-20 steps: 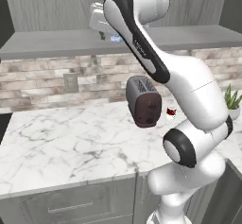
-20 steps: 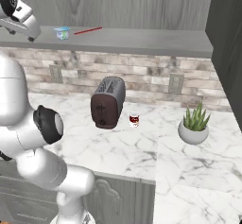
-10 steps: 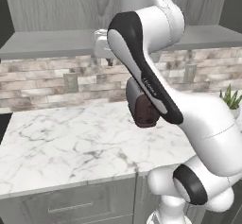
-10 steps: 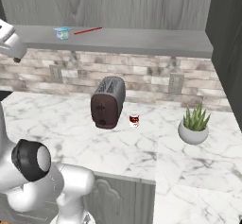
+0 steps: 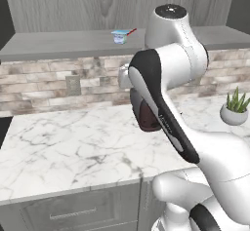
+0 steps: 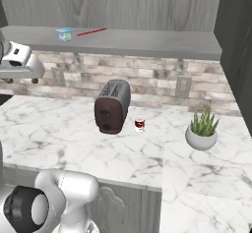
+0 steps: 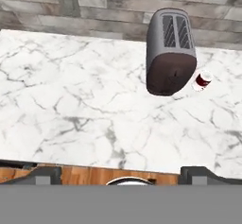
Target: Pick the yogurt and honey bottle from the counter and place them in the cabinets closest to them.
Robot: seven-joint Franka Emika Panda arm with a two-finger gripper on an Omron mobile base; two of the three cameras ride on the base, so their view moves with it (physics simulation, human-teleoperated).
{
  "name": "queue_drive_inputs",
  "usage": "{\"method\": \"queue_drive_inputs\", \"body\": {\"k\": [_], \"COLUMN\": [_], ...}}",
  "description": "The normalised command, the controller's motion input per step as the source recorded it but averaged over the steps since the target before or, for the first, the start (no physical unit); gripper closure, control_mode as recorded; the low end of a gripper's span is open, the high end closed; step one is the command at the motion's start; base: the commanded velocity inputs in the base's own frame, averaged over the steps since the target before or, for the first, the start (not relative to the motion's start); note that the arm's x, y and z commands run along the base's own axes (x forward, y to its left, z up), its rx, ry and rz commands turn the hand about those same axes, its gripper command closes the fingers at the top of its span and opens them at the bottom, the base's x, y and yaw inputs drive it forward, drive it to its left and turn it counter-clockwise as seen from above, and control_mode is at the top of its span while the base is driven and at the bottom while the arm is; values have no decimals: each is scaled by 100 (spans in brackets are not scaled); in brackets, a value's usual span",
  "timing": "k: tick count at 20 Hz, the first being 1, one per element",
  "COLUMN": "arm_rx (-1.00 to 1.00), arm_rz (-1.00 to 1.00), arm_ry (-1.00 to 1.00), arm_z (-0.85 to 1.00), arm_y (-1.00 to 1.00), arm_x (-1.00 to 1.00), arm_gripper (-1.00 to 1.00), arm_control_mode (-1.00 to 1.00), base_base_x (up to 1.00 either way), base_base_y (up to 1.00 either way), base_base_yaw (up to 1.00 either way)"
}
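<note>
Two dark fingertips (image 7: 45,176) stand far apart at the bottom of the hand view, nothing between them: gripper (image 7: 122,176) released, empty. In the right base view the gripper (image 6: 19,62) hangs at the far left, above the counter (image 6: 59,143) and below the cabinet shelf (image 6: 147,40).

Yogurt (image 6: 64,34) sits upright on that shelf, above the gripper and a little to its right, well apart from it. In the left base view the same cup (image 5: 120,36) stands on the shelf just left of the arm's upper joint. Thin red stick (image 6: 91,31) lies on the shelf just beside the cup, on the side away from the gripper.

Below and ahead of the hand: dark toaster (image 7: 170,53) on the marble, small red-and-white glass (image 7: 203,80) just beside it. Potted plant (image 6: 202,129) further right, well apart.
</note>
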Motion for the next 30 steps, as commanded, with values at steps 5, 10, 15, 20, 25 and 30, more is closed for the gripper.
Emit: {"method": "queue_drive_inputs", "body": {"k": [5, 10, 15, 20, 25, 30], "arm_rx": [-11, -17, -9, 0, 0, 0], "arm_rz": [26, 29, 18, 0, 0, 0], "arm_ry": [-13, -16, -26, 0, 0, 0], "arm_z": [-46, -48, -28, 0, 0, 0], "arm_y": [-54, -34, -32, 0, 0, 0], "arm_x": [-10, -28, -34, 0, 0, 0], "arm_gripper": [-100, -100, -100, -100, -100, -100], "arm_control_mode": [-100, -100, -100, -100, 100, 100], "base_base_x": [0, 0, 0, 0, -12, -55], "base_base_y": [0, 0, 0, 0, 0, 0], "base_base_yaw": [0, 0, 0, 0, 0, -1]}}
